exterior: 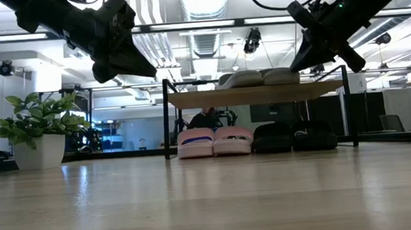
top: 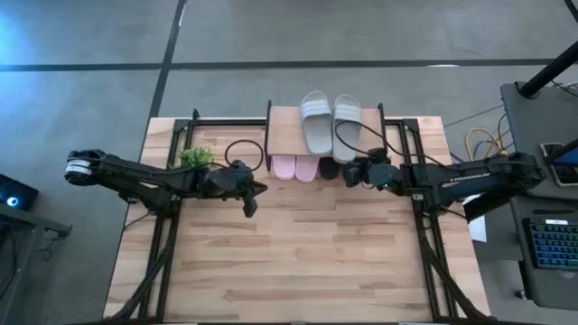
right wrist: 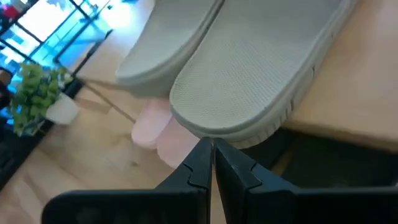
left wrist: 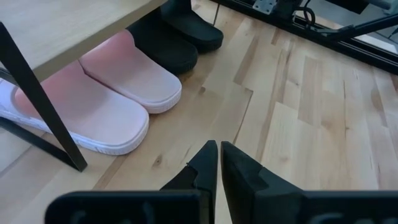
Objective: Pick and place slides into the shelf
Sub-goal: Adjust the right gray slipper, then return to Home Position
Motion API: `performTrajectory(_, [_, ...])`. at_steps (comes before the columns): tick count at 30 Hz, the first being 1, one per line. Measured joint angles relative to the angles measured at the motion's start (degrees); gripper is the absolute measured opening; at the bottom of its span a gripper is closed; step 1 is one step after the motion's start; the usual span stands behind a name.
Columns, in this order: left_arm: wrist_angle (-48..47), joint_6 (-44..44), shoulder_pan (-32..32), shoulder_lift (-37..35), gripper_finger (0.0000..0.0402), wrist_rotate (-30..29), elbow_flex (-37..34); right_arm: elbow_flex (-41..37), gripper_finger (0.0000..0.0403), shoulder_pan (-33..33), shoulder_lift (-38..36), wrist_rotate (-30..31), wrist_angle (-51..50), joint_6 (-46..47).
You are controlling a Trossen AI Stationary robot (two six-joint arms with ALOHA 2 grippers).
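Note:
The shelf (top: pixel 289 122) stands at the table's far edge. Two grey slides (top: pixel 330 122) lie on its plank top. Under it, on the table, sit the pink pair (top: pixel 295 168) and the black pair (exterior: pixel 294 136). My left gripper (top: pixel 251 206) hovers shut above the table, left of and nearer than the pink pair (left wrist: pixel 106 93). My right gripper (top: pixel 350 173) is shut and raised at the shelf's near right side, its tips just short of the heel of a grey slide (right wrist: pixel 249 81). Neither gripper touches anything.
A small green plant in a white pot (top: pixel 193 158) stands left of the shelf, next to my left arm. A black cable loop (top: pixel 242 153) hangs in the air at my left gripper. Bare wooden table (top: pixel 298 262) stretches toward the near edge.

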Motion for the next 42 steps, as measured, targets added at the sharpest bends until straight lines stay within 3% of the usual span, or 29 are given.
performTrajectory(12, [0.0,0.1,0.0,0.0,0.0006,0.0,-0.1,0.0,0.0013,-3.4,0.1,0.6,3.7,-3.6])
performTrajectory(26, [0.1,0.0,0.0,0.0,0.0006,0.0,0.1,8.8,0.0013,9.0,-5.2,-2.3,0.2,-7.1])
performTrajectory(34, [0.2,-3.0,0.0,-0.1,0.0006,0.0,0.4,14.0,0.0013,10.7,-5.5,-2.5,-2.3,-8.2])
performTrajectory(37, [0.6,-6.0,0.0,-0.2,0.0006,0.1,0.7,15.7,0.0013,10.7,-5.5,-2.9,-3.0,-2.1])
performTrajectory(42, [0.5,-9.8,0.0,-0.4,0.0006,2.2,1.1,18.3,0.0013,13.4,-5.3,-10.7,-1.2,-10.8])
